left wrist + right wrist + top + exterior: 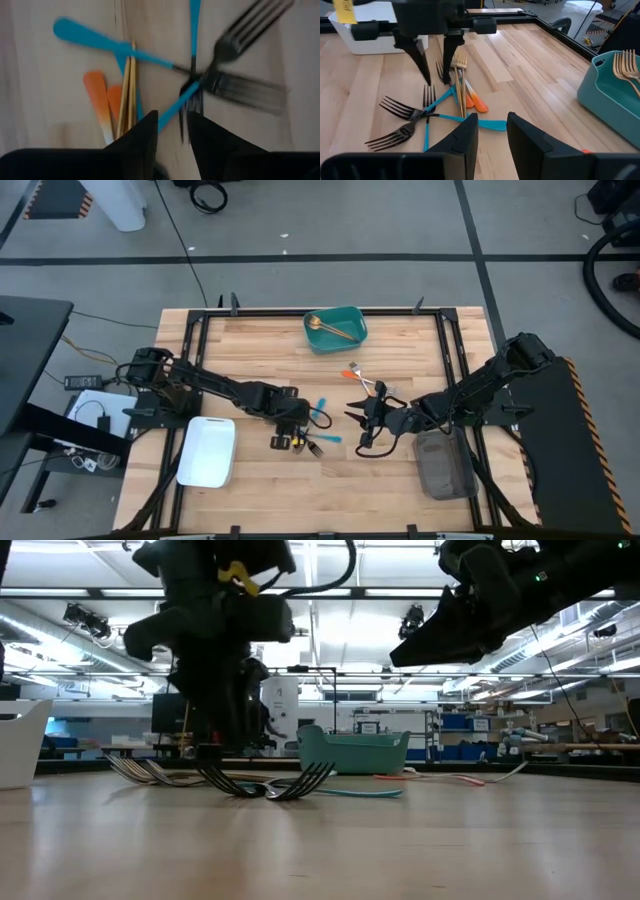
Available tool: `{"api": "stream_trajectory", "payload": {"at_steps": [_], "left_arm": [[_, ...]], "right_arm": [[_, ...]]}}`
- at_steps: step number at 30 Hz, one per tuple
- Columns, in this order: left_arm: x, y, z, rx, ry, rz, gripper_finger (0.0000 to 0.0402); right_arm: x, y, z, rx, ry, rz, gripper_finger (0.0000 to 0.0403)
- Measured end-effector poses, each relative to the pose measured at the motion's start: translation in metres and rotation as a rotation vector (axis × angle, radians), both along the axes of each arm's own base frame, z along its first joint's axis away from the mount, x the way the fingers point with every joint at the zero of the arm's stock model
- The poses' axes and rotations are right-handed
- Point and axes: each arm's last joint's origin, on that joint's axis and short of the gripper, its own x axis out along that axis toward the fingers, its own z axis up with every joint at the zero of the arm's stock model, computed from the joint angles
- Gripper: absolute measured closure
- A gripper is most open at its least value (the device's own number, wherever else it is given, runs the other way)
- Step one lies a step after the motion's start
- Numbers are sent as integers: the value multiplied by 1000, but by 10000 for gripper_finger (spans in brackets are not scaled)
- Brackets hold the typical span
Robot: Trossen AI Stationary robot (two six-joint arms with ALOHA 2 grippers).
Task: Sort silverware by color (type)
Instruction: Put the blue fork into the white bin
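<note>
overhead, table-level, two wrist close-ups

My gripper [172, 135] hangs with fingers parted over crossed blue-handled forks [220, 75], beside gold pieces [127, 87] and orange handles [100, 102] on the counter [45, 70].

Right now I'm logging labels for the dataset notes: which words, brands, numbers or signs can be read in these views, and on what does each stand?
None can be read.
Yellow tag on the left arm: it bears dark marks, too blurred to read.
Signs and bins in the room behind the table, low view: too small to read.
The silverware, teal tray, white tray and grey tray show no lettering.
</note>
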Motion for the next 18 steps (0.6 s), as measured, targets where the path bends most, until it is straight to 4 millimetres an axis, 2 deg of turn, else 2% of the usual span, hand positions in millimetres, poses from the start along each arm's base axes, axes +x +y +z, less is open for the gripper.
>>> {"api": "stream_trajectory", "payload": {"at_steps": [3,11,16,18], "left_arm": [[7,0,-1,-47,-53,66,285],[14,-8,-19,-151,-32,248,285],[16,-13,-17,-169,-62,329,286],[20,-18,-10,-164,-83,337,286]], "right_arm": [[0,0,0,1,0,1,293],[0,0,0,-3,-1,3,293],[0,0,1,-7,-5,5,293],[1,-1,1,-12,-4,4,293]]}}
